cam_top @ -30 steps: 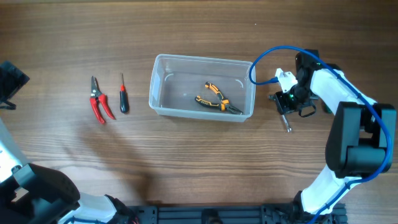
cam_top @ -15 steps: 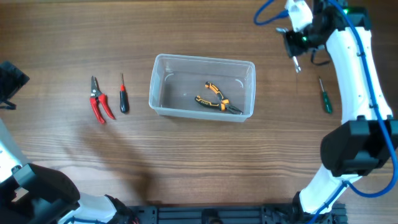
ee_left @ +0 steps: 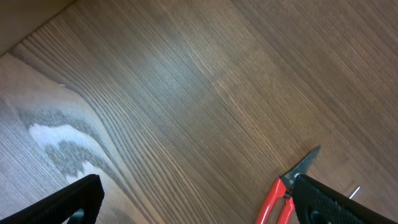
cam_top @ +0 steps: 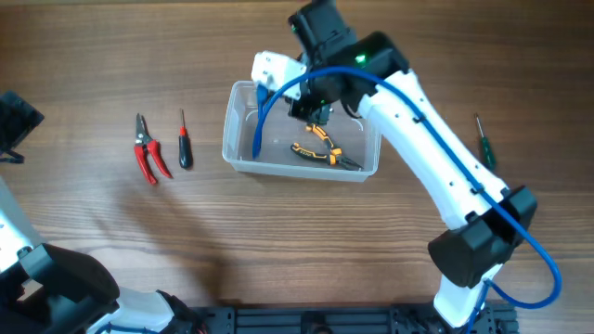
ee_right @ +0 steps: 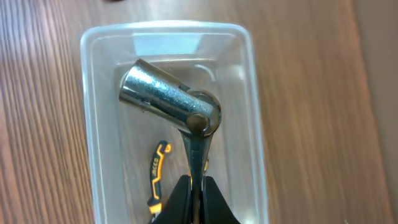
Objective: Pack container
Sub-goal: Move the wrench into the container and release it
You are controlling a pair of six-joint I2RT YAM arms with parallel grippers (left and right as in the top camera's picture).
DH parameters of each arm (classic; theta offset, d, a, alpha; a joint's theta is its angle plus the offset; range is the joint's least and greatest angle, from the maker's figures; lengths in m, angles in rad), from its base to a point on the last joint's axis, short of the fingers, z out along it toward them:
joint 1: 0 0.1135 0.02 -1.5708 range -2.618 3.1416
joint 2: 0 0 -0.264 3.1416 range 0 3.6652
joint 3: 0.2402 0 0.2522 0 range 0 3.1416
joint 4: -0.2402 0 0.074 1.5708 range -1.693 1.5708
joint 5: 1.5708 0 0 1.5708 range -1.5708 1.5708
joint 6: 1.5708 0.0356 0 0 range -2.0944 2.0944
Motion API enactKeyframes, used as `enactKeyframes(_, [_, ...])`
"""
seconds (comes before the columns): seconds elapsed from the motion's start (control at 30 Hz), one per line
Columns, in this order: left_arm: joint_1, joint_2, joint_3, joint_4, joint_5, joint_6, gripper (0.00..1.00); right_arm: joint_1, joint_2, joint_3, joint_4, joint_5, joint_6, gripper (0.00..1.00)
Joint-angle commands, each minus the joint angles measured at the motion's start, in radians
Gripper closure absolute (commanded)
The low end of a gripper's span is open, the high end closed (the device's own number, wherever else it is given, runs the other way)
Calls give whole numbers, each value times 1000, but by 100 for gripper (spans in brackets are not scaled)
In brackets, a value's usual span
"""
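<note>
Right gripper [ee_right: 197,186] is clamped on the shaft of a metal tool [ee_right: 166,98], fat shiny head hanging over the container [cam_top: 278,169]; container sits mid-table [cam_top: 111,241], with red pruners [cam_top: 147,153] and a small screwdriver [cam_top: 184,141] on one side and a green screwdriver [cam_top: 484,141] on the other; orange pliers [cam_top: 325,148] already lie inside. Step looks like the drop-in: I'd lower until the head is below the rim, aim for bare floor away from the pliers so it doesn't land across them, then let go; head looks heavy and the tub light, so a drop from height could shove it. Left gripper [ee_left: 199,210] is spread wide, nothing in it, high over the table, pruner tip in view beside one finger [ee_left: 329,202]. Unknowns: tool height above the tub floor isn't readable from either view; arm [cam_top: 418,139] covers part of the back rim from overhead; grip point on the shaft is cut off at the frame edge; clear walls are hard to trace.
</note>
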Motion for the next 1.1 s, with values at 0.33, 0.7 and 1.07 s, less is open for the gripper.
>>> enactKeyframes(0.33, [5,11,14,2,1,-16,0,-36,-2,-544,405,-26,-20,96])
enactKeyframes(0.7, [5,11,14,2,1,-16,0,-155,29,-578,409,-45,51,84])
enactKeyframes(1.07, [5,11,14,2,1,-16,0,-155,28,-568,443,-46,119,22])
